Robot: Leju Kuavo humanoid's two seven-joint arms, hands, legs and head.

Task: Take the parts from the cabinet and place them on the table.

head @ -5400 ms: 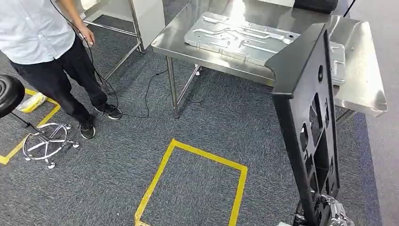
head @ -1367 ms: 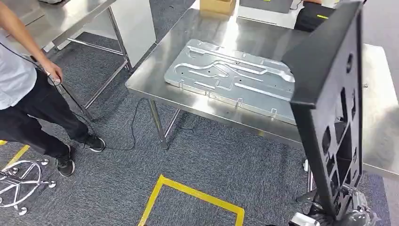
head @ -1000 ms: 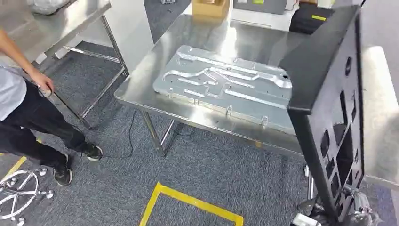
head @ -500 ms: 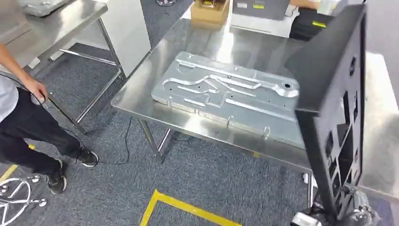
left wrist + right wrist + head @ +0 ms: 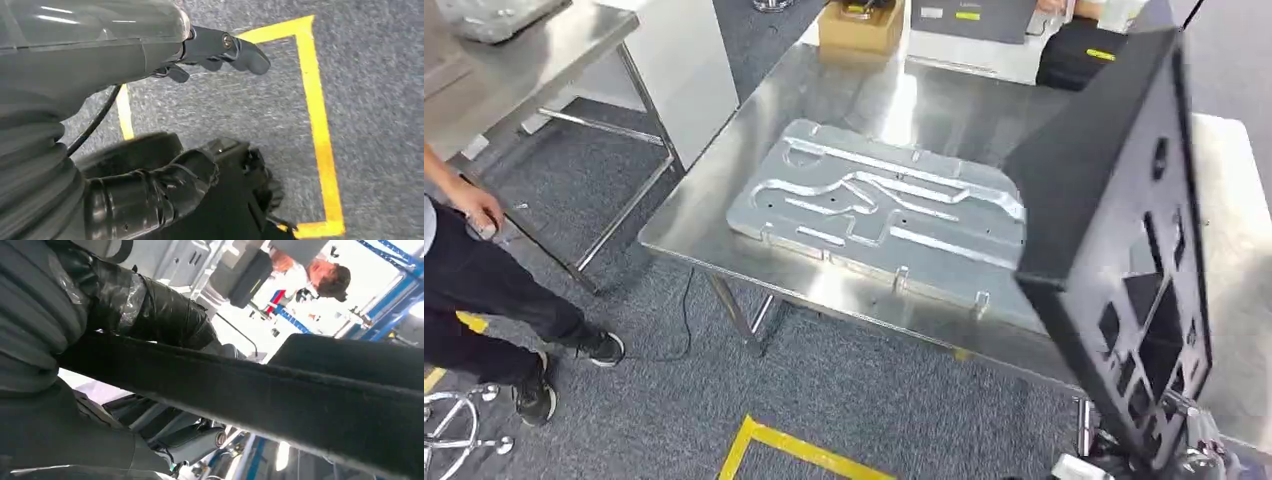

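Observation:
A tall black panel with several cut-outs (image 5: 1124, 250) stands upright at the right of the head view, leaning a little. My right hand (image 5: 1186, 458) grips its lower end at the picture's bottom right. In the right wrist view, the panel's dark edge (image 5: 280, 390) crosses in front of my right hand (image 5: 150, 310), which wraps around it. A silver stamped metal plate (image 5: 874, 205) lies flat on the steel table (image 5: 724, 250), which is straight ahead. My left hand (image 5: 220, 47) hangs over the carpet holding nothing, fingers away from the thumb.
A person (image 5: 484, 290) stands at the left beside a second steel table (image 5: 534, 50) and a stool base (image 5: 454, 430). A cardboard box (image 5: 859, 25) and a black case (image 5: 1079, 55) sit at the table's far end. Yellow tape (image 5: 794, 450) marks the carpet.
The camera has come closer to the table, so table and plate sit lower and larger in the picture. The black panel stays in my right hand and now leans more.

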